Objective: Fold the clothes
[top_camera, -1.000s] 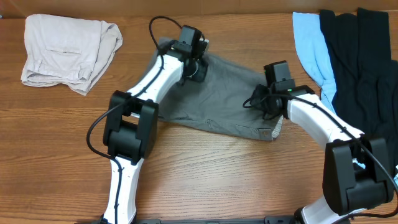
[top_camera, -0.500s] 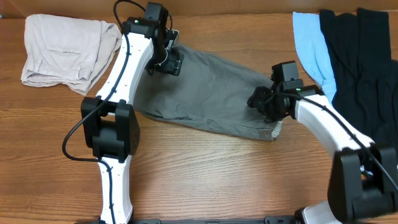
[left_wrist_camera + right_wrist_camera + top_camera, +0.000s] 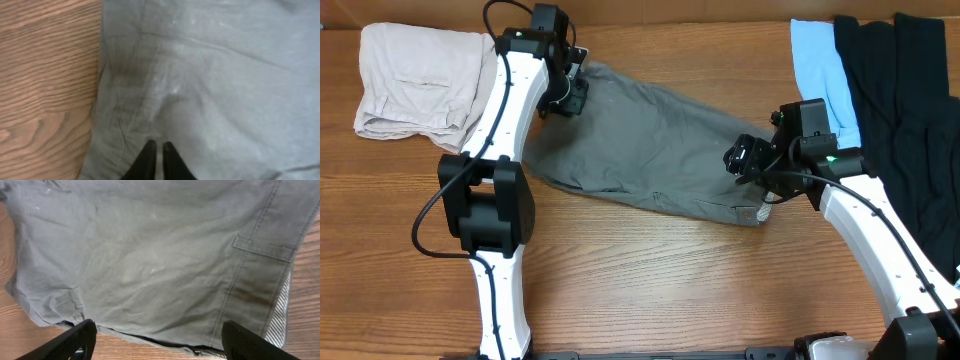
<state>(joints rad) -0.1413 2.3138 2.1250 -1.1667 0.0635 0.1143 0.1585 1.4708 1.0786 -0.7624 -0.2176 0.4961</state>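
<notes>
One fold is looking done, maybe: the grey shorts [image 3: 650, 140] are lying on the table [image 3: 650, 290] as a single long band, seemingly leg over leg, though the overhead view is too coarse to confirm the layers. Nothing is showing as folded end to end, so the crosswise fold and the tidying are likely remaining.

The left hand [image 3: 156, 147] is reaching far across with its arm stretched out. It is sitting at the band's leg end, fingers pressed together, apparently pinching a ridge of grey cloth, since creases are running into the tips. Bare table is showing just to one side of it.

The right hand [image 3: 159, 330] is hanging over the waistband end with its fingers spread wide apart and gripping nothing. A belt loop [image 3: 262, 249] and the paler inner waistband [image 3: 280, 315] are lying just ahead of it and off to one side. The arm is bending in from the near edge, wrist angling down at the cloth.
</notes>
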